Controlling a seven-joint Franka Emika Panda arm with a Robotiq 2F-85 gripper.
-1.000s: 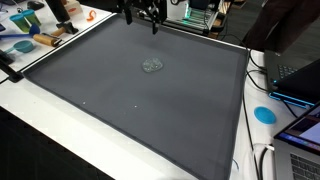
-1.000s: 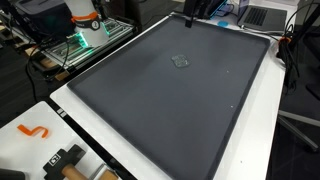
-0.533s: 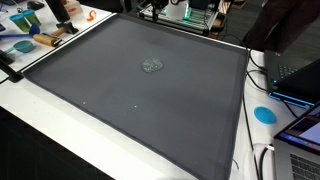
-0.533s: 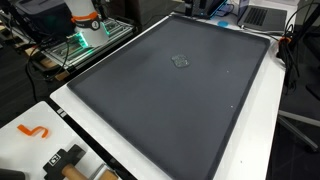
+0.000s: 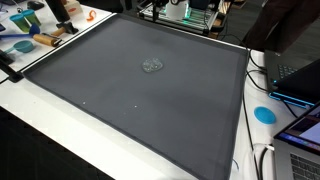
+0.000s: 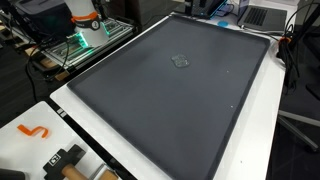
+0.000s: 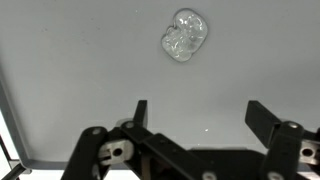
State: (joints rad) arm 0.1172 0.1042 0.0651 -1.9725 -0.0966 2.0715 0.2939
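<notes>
Black metal fingers (image 7: 139, 112) of the gripper (image 7: 198, 108) stand at the bottom of the wrist view. They are wide apart and hold nothing; only the bare grey mat (image 7: 70, 70) shows in the gap. Both tips point toward the top of the frame, and the gripper hangs above the mat without touching anything.

Up the frame from the jaws, near the upper edge, lies a small clear plastic lump (image 7: 184, 36). It is well apart from the tips. It sits a little to the left of the middle line between the two fingers, but inside the width of the opening. Its shape is crumpled and almost round. It looks slightly longer from the upper right to the lower left of the frame, so its long axis runs more along the fingers than across the gap. It is shiny and see-through, so I cannot tell more about its form.

In both exterior views the lump (image 5: 152, 66) (image 6: 181, 61) lies alone on the mat, in the upper middle of the picture. The gripper shows there only at the top edge. A white table (image 5: 50, 130) borders the mat.
</notes>
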